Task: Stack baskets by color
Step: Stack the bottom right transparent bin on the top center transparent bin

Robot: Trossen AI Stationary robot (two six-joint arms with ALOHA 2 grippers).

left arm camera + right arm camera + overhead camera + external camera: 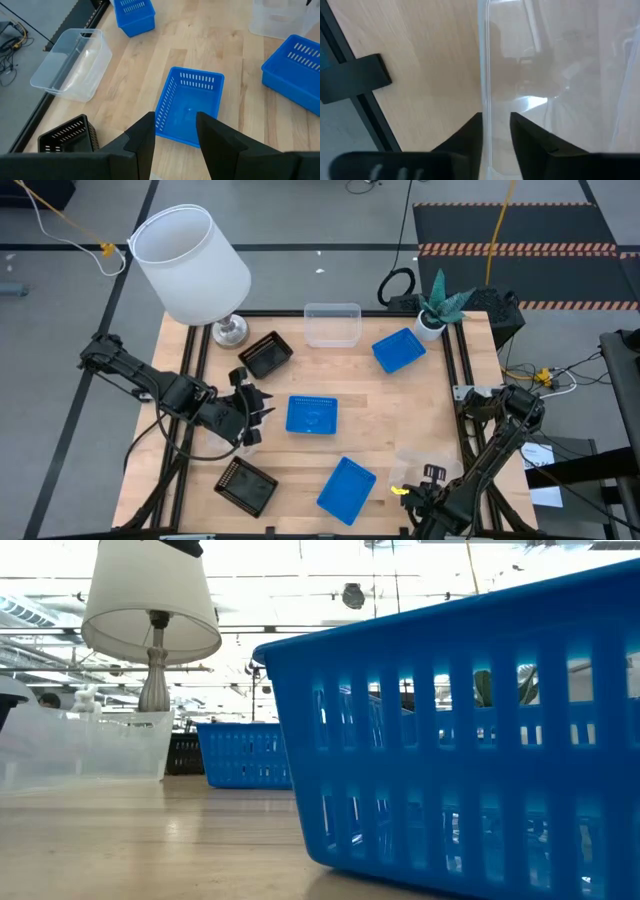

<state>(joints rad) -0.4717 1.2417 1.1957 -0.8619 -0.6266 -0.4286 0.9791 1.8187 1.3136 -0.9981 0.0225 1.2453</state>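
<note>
My right gripper [496, 132] points down at the near right corner of the table, closing on the rim of a clear basket [415, 468]. My left gripper [252, 412] hangs open above the table's left side, with nothing between its fingers. It faces the middle blue basket [190, 102], which stands on its bottom on the wood. Other baskets stand apart on the table. These are two more blue ones [398, 350] [346, 488], two black ones [265, 355] [246, 485], a clear one [332, 323] at the far edge and another clear one under my left gripper. My right gripper has the clear basket's side wall at its rim [487, 95] between its two fingers, one finger [470, 137] outside the basket and the other [530, 137] inside. The fingers come from above, pointing down. The basket stays upright, opening up.
A white lamp [195, 265] stands at the table's far left corner, and a small potted plant [435, 315] at the far right. Black frame rails [355, 77] run along the table's edges. Bare wood lies between the baskets in the middle.
</note>
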